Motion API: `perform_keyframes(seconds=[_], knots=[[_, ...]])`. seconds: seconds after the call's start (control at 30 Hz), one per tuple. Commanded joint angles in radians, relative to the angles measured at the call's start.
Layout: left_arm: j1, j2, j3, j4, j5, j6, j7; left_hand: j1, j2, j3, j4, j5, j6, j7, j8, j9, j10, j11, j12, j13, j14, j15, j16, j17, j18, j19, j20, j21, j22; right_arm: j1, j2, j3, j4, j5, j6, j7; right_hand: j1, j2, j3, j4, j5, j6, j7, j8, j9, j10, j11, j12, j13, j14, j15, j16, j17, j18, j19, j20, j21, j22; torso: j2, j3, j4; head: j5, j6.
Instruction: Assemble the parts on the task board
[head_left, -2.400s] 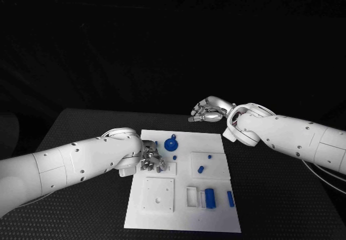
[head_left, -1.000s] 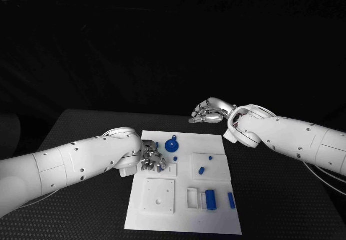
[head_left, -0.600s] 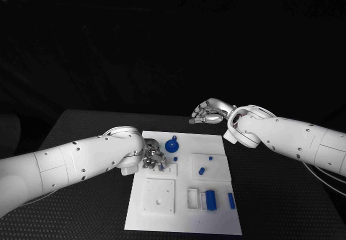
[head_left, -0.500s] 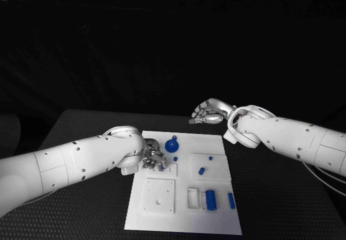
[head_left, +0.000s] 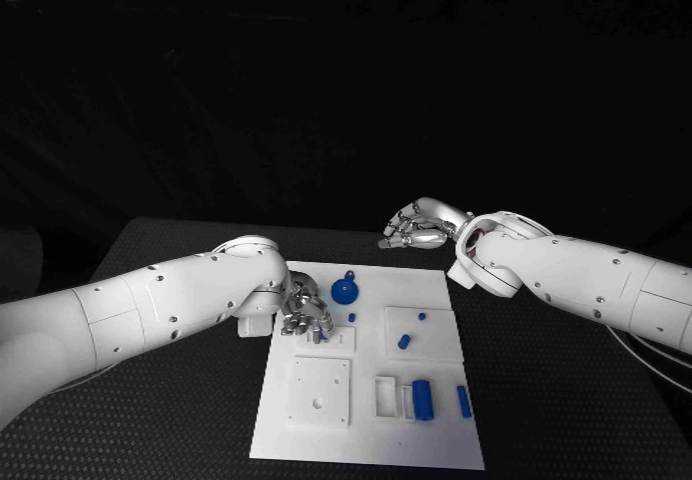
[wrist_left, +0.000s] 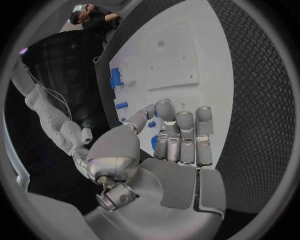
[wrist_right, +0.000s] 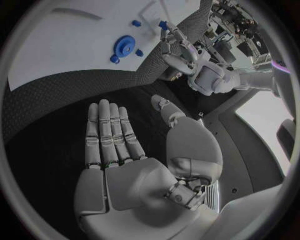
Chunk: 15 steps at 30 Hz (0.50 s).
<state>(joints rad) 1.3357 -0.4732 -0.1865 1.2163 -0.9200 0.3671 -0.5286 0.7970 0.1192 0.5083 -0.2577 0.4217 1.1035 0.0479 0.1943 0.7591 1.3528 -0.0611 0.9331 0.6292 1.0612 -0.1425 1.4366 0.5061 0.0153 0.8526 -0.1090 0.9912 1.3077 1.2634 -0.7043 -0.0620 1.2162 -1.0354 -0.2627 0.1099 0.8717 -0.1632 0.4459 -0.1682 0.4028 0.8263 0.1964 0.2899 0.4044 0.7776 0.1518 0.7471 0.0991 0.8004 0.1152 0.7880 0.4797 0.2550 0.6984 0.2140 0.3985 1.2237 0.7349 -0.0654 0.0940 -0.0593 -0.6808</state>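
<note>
The white task board (head_left: 368, 430) lies mid-table. My left hand (head_left: 303, 308) hovers over its far left part, fingers curled down (wrist_left: 178, 140) above the board (wrist_left: 187, 45). A round blue part (head_left: 345, 290) sits just beside that hand, and a small blue peg (head_left: 351, 317) lies next to its fingertips. A blue bit (wrist_left: 154, 142) shows between thumb and first finger; I cannot tell whether it is touched. My right hand (head_left: 415, 228) hangs behind the board's far edge, flat and holding nothing (wrist_right: 119, 150). From there I see the round part (wrist_right: 124, 46) and the left hand (wrist_right: 178, 45).
Two short blue pieces (head_left: 404, 340) (head_left: 420, 315) rest on a raised square at the board's right. A blue block (head_left: 420, 397) and a blue bar (head_left: 463, 400) lie at the near right. A square plate (head_left: 317, 390) with holes sits near left. Black table (head_left: 173, 260) surrounds the board.
My left arm and hand have edged toward the far side of the board, closer to the round blue part. The right hand has stayed where it was.
</note>
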Motion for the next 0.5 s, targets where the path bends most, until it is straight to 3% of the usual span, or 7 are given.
perform_keyframes(seconds=[0.03, 0.17, 0.33, 0.5], knots=[[0.006, 0.013, 0.000, -0.020, 0.086, 0.109, 0.004, 0.039, 0.030, 0.047, -0.036, 0.009, 0.008, -0.001, 0.006, 0.000, 0.000, -0.004, 0.004, 0.001, 0.012, -0.022, 0.006, 0.001, 0.000, 0.001, -0.137, 0.004, 0.021, -0.002, 0.001, 0.000, 0.000, -0.001, 0.013, 0.005, 0.000, 0.002, -0.002, 0.003, 0.006, -0.005, 0.000, 0.006, -0.001, 0.003, 0.003, 0.006, -0.002, -0.005, 0.005, 0.007, -0.001, 0.007, 0.000, 0.004, -0.005, 0.001, 0.001, 0.0003, -0.0005, 0.001, 0.001], [0.011, 0.028, 0.000, -0.048, 0.093, 0.115, 0.007, 0.039, 0.032, 0.046, -0.035, 0.018, 0.011, -0.002, 0.009, 0.001, -0.001, -0.005, 0.005, 0.002, 0.012, -0.022, 0.007, 0.001, -0.002, -0.002, -0.136, 0.005, 0.021, -0.002, 0.002, 0.000, 0.000, -0.001, 0.013, 0.005, 0.000, 0.002, -0.002, 0.003, 0.006, -0.005, 0.000, 0.006, -0.001, 0.003, 0.003, 0.006, -0.002, -0.005, 0.005, 0.007, -0.001, 0.007, 0.000, 0.004, -0.005, 0.002, 0.000, 0.0008, 0.0005, 0.002, 0.000], [0.013, 0.049, -0.001, -0.079, 0.104, 0.112, 0.002, 0.031, 0.034, 0.044, -0.037, 0.076, 0.024, -0.008, 0.025, 0.010, 0.000, -0.011, 0.012, 0.006, 0.014, -0.026, 0.012, 0.003, -0.002, -0.006, -0.137, 0.014, 0.021, -0.002, 0.004, 0.000, 0.001, -0.005, 0.013, 0.004, 0.000, 0.002, -0.002, 0.003, 0.006, -0.005, 0.000, 0.006, -0.001, 0.003, 0.003, 0.006, -0.002, -0.005, 0.005, 0.007, -0.001, 0.007, 0.000, 0.004, -0.005, 0.002, -0.001, 0.0015, 0.0014, 0.003, 0.001], [0.013, 0.055, -0.001, -0.082, 0.075, 0.080, 0.002, 0.030, 0.034, 0.045, -0.037, 0.087, 0.025, -0.009, 0.029, 0.014, 0.000, -0.012, 0.014, 0.007, 0.015, -0.028, 0.014, 0.004, -0.001, -0.006, -0.138, 0.017, 0.021, -0.002, 0.004, 0.000, 0.000, -0.005, 0.013, 0.004, 0.000, 0.002, -0.002, 0.003, 0.006, -0.005, 0.000, 0.006, -0.002, 0.003, 0.003, 0.006, -0.003, -0.005, 0.005, 0.007, -0.001, 0.007, -0.001, 0.004, -0.005, 0.002, 0.000, 0.0004, 0.0003, 0.006, 0.002]])
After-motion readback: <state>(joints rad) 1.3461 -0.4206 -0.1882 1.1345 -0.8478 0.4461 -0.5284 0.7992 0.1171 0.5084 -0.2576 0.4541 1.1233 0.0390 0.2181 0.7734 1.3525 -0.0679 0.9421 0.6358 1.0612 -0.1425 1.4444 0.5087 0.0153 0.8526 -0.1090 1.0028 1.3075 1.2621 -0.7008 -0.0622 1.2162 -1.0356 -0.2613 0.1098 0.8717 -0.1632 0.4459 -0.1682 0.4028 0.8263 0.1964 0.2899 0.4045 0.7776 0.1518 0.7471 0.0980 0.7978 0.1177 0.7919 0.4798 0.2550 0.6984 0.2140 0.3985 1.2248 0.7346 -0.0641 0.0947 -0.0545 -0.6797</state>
